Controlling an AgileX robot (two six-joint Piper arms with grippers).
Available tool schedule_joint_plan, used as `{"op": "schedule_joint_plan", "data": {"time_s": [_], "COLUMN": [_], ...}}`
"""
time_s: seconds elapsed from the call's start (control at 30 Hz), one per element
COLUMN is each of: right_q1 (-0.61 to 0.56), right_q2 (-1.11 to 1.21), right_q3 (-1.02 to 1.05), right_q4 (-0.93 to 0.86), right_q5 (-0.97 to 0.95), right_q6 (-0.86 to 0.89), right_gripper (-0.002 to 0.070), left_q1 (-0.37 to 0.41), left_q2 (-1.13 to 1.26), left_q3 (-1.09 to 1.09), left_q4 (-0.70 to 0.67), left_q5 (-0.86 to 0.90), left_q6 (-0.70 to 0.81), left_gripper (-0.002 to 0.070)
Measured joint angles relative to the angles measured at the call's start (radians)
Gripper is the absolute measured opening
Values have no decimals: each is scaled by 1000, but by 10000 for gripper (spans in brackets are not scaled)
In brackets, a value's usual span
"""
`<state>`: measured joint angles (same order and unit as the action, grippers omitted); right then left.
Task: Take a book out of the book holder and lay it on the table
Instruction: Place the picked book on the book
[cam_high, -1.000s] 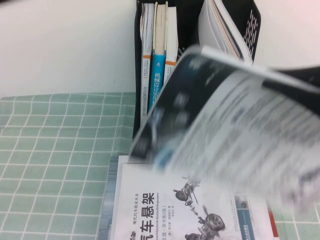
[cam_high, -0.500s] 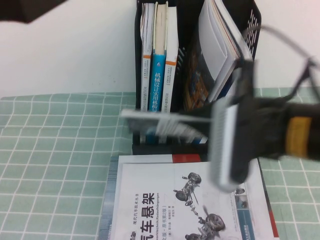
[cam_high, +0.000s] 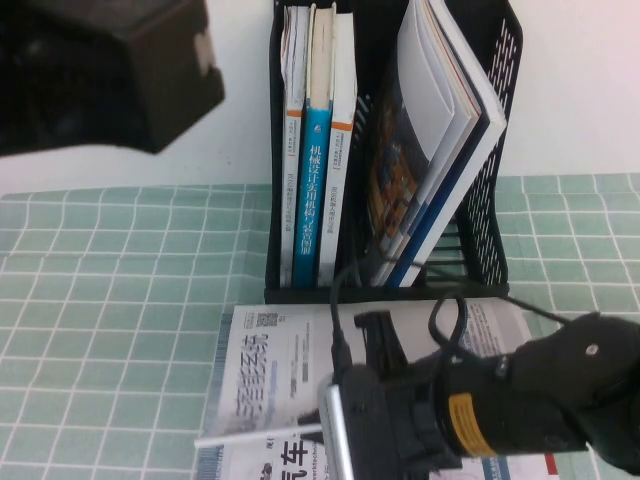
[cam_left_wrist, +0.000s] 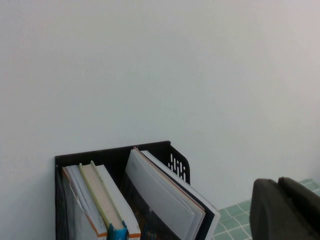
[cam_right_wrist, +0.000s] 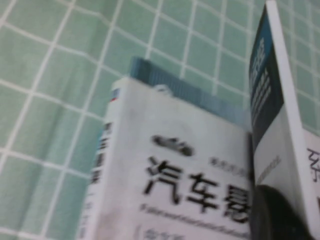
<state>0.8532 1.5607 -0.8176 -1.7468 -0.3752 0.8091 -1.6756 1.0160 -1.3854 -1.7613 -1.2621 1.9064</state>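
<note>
My right claw (cam_high: 335, 440), low at 6 o'clock before the book holder (cam_high: 490, 200), pinched the book (cam_high: 270, 385) above another book (cam_right_wrist: 165, 190); open bench (cam_high: 110, 330) lay toward 9 o'clock. My left claw (cam_high: 100, 75) hung high at 10 o'clock; its grip I couldn't tell.

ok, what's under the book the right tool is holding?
Under the book, gripped in the right tool, lies a white book with a car-suspension title on the table. Its far half is covered. The left tool hangs high, left of the holder.
</note>
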Motion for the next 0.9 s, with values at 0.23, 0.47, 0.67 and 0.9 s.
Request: {"op": "schedule_joint_plan", "data": {"time_s": [0.23, 0.47, 0.67, 0.9], "right_q1": [1, 1, 1, 1], "right_q2": [40, 46, 25, -189], "right_q3": [32, 32, 23, -88], "right_q4": [0, -2, -14, -23], "right_q5": [20, -165, -345, -33], "right_q6": [85, 276, 314, 320], "right_gripper": [187, 390, 335, 36], "left_q1": [0, 0, 0, 0], "left_q2": [0, 0, 0, 0], "left_q3": [2, 2, 2, 2], "left_q4": [0, 0, 0, 0], "left_q5": [0, 0, 0, 0], "left_q6": [0, 3, 20, 100], "left_gripper": [-2, -3, -3, -2]}}
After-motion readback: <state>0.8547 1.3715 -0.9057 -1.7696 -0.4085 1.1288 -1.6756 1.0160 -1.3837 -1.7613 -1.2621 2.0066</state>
